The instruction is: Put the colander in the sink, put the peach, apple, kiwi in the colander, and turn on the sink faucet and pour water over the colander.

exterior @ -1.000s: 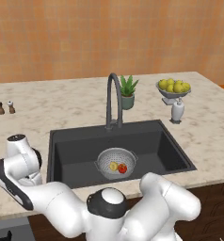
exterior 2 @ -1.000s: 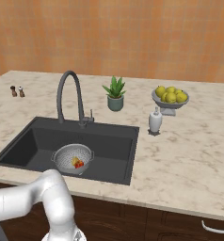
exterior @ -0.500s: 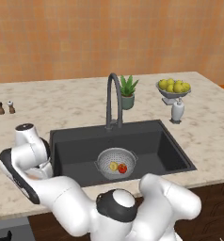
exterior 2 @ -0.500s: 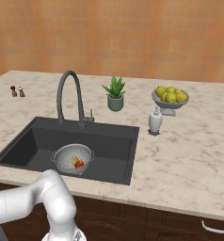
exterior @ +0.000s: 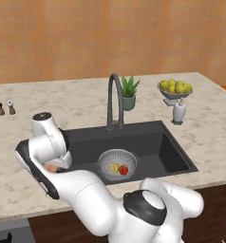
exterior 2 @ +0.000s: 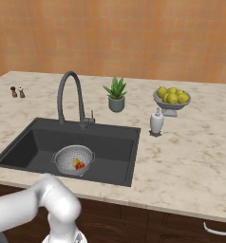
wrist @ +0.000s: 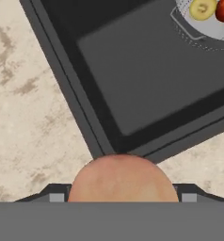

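Note:
The orange-pink peach [wrist: 123, 179] sits between my fingers with my gripper [wrist: 123, 195] shut on it, above the marble counter at the near left corner of the black sink [wrist: 147, 80]. From the left base view the gripper [exterior: 53, 168] hangs just left of the sink [exterior: 157, 147]. The silver colander [exterior: 117, 163] stands in the basin with the yellowish-green kiwi [exterior: 114, 167] and the red apple [exterior: 124, 169] inside. The right base view shows the colander [exterior 2: 73, 159] in the sink [exterior 2: 110, 152] too. The gooseneck sink faucet [exterior: 114, 102] stands behind the basin, and no water runs from it.
On the counter behind the sink are a potted plant [exterior: 129, 92], a grey footed bowl of yellow-green fruits [exterior: 175, 88] and a white soap bottle [exterior: 179, 111] to the right. Salt and pepper shakers [exterior: 5, 108] stand at the far left.
My arm has swung to the right, bringing the hand from the left counter closer to the sink's left rim. The colander and its fruit have not moved.

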